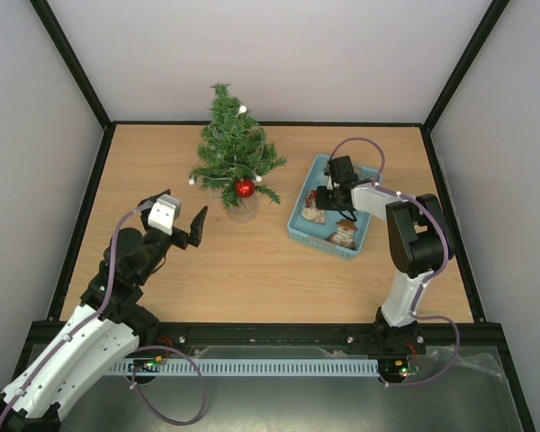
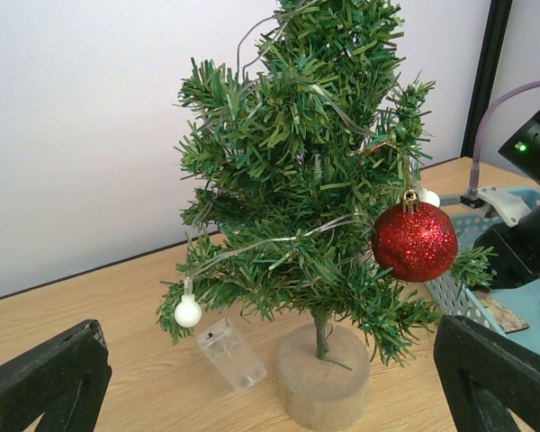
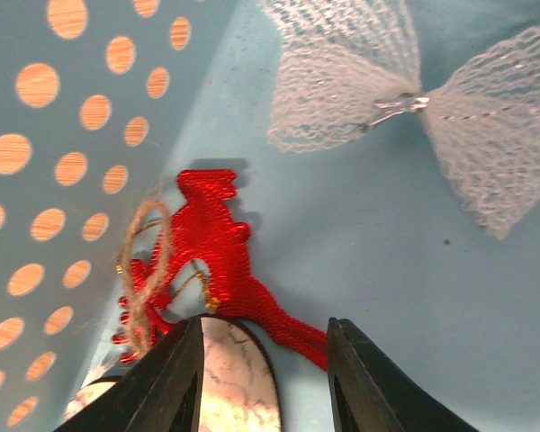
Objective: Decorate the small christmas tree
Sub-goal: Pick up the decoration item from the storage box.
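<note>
1. The left gripper [image 1: 184, 209] had its jaws spread wide and released, with nothing between them. In the left wrist view its two black fingertips [image 2: 45, 382] sat at the bottom corners, well apart.
2. It hovered above the wooden table [image 1: 252, 270], left of and nearer than the small christmas tree [image 1: 234, 153], and touched none of it.
3. The right gripper [image 3: 265, 360] had its jaws partly open, lowered inside the light blue basket [image 1: 299, 227].
4. A white marbled piece [image 3: 234, 378] lay between its fingers, against the one at the left of the right wrist view, with a gap on the other side. I could not tell what the piece was.
5. Just past the fingertips a red glitter reindeer ornament [image 3: 220, 256] with a twine loop lay on the basket floor. Farther off lay a white mesh bow [image 3: 405, 99].
6. The tree stood upright on a round base [image 2: 322, 387] towards the far side of the table, left of the basket and apart from it.
7. A red glitter bauble [image 2: 414, 241] hung from a low branch on the basket side. A wire strand with small white balls [image 2: 187, 312] ran through the branches, and a clear box [image 2: 227, 353] lay by the base.
</note>
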You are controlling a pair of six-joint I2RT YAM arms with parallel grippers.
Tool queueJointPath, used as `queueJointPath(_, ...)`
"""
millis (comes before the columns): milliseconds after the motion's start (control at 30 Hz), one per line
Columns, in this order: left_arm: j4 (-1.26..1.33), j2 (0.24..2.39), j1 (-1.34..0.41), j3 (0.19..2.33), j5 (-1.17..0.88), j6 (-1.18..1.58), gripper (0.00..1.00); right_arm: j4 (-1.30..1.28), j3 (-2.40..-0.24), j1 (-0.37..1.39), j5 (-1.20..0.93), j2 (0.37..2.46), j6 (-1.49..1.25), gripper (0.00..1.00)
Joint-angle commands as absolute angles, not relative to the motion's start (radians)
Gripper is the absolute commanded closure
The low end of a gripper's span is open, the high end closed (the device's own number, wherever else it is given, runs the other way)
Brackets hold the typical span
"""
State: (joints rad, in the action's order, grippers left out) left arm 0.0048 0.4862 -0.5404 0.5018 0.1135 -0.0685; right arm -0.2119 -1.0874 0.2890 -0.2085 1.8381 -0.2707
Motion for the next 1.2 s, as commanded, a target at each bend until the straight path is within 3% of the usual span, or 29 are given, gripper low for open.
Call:
queueJointPath(0,0.012,0.488,-0.545,0.506,0.117,-0.080,0.01,-0.187,-1.098,0.289,-0.305,1.811,-0.297,0.65)
queueJointPath(200,0.012,0.488,-0.544,0.505,0.120,-0.080,0.01,-0.094,-1.091,0.289,-0.400,1.843,-0.383,0.69)
queueJointPath(567,0.015,0.489,-0.545,0.504,0.124,-0.085,0.01,-0.075,-1.117,0.289,-0.370,1.902,-0.436,0.71)
queueJointPath(733,0.017,0.489,-0.544,0.503,0.127,-0.088,0.01,-0.053,-1.118,0.288,-0.386,1.920,-0.436,0.79)
queueJointPath(900,0.013,0.494,-0.544,0.505,0.126,-0.080,0.01,-0.038,-1.098,0.289,-0.367,1.902,-0.422,0.98)
queueJointPath(1167,-0.048,0.579,-0.544,0.577,0.172,-0.029,0.01,-0.070,-1.052,0.291,-0.287,1.763,-0.381,0.98)
